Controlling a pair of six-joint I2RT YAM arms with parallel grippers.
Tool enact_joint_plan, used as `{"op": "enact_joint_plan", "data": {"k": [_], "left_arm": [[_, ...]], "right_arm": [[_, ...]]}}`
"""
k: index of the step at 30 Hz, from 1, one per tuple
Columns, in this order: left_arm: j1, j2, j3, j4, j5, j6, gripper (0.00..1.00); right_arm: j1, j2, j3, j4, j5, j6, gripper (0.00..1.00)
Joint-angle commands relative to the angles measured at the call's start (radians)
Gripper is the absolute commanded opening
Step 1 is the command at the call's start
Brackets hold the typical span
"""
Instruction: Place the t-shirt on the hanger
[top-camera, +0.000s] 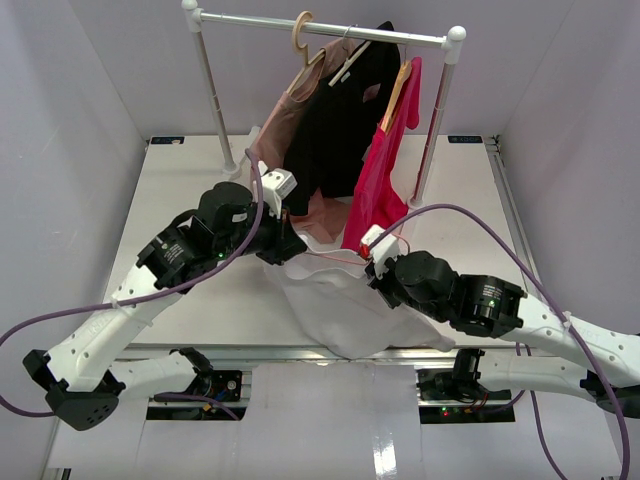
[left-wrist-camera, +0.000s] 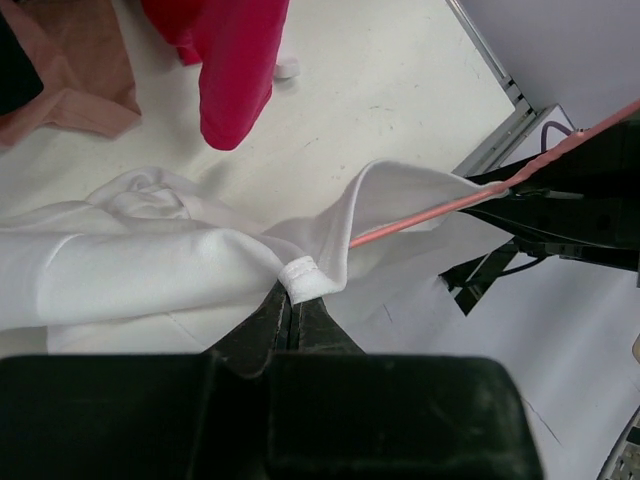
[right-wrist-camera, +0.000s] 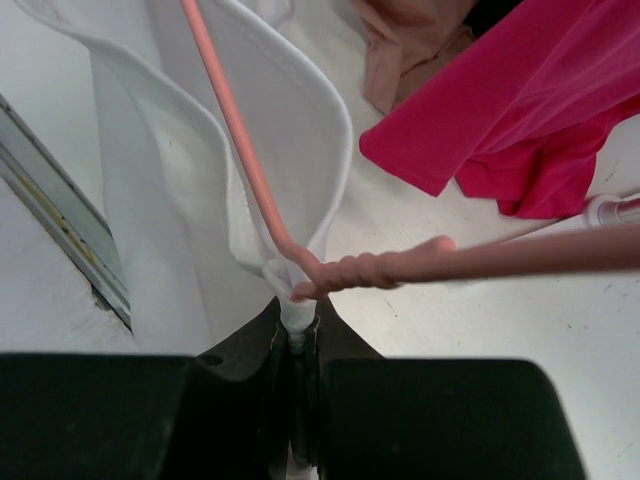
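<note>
The white t-shirt (top-camera: 345, 310) hangs between both arms near the table's front edge. My left gripper (top-camera: 283, 247) is shut on a hemmed edge of it; in the left wrist view the jaws (left-wrist-camera: 292, 300) pinch a folded hem, with the t-shirt (left-wrist-camera: 140, 265) bunched to the left. My right gripper (top-camera: 374, 266) is shut on another edge of the t-shirt (right-wrist-camera: 285, 110), as the right wrist view (right-wrist-camera: 300, 318) shows. The thin pink hanger (top-camera: 335, 258) spans between the grippers. Its wire (right-wrist-camera: 235, 135) runs inside the shirt opening, and its twisted neck lies just above the right jaws. The same hanger (left-wrist-camera: 440, 212) enters the fabric in the left wrist view.
A white clothes rack (top-camera: 330, 28) stands at the back with a dusty-pink garment (top-camera: 280, 125), a black shirt (top-camera: 345, 120) and a magenta shirt (top-camera: 385, 170) on wooden hangers (top-camera: 300, 35). Its poles (top-camera: 215, 90) reach the table. The magenta hem (right-wrist-camera: 520, 110) hangs close by the right gripper.
</note>
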Motion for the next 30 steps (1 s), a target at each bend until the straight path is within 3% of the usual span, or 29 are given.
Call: {"op": "enact_joint_plan", "data": {"k": [1, 5, 9, 16, 23, 30], "left_arm": [[0.004, 0.049, 0.040, 0.006, 0.092, 0.020, 0.01], [0.004, 0.087, 0.059, 0.035, 0.145, 0.005, 0.18], [0.004, 0.110, 0.061, 0.064, 0.253, 0.022, 0.43], [0.003, 0.040, 0.021, 0.136, 0.345, 0.104, 0.65], [0.004, 0.044, -0.018, 0.229, 0.505, 0.114, 0.68], [0.001, 0.074, -0.043, 0.251, 0.583, 0.124, 0.61]], "right_arm": [[-0.001, 0.000, 0.022, 0.168, 0.001, -0.003, 0.08], [0.000, 0.059, 0.061, 0.165, -0.050, 0.001, 0.08], [0.001, 0.098, 0.097, 0.165, -0.086, -0.005, 0.08], [0.001, 0.065, 0.099, 0.182, -0.180, -0.062, 0.08], [0.002, -0.002, 0.060, 0.253, -0.299, -0.087, 0.08], [0.001, 0.000, 0.071, 0.254, -0.322, -0.088, 0.08]]}}
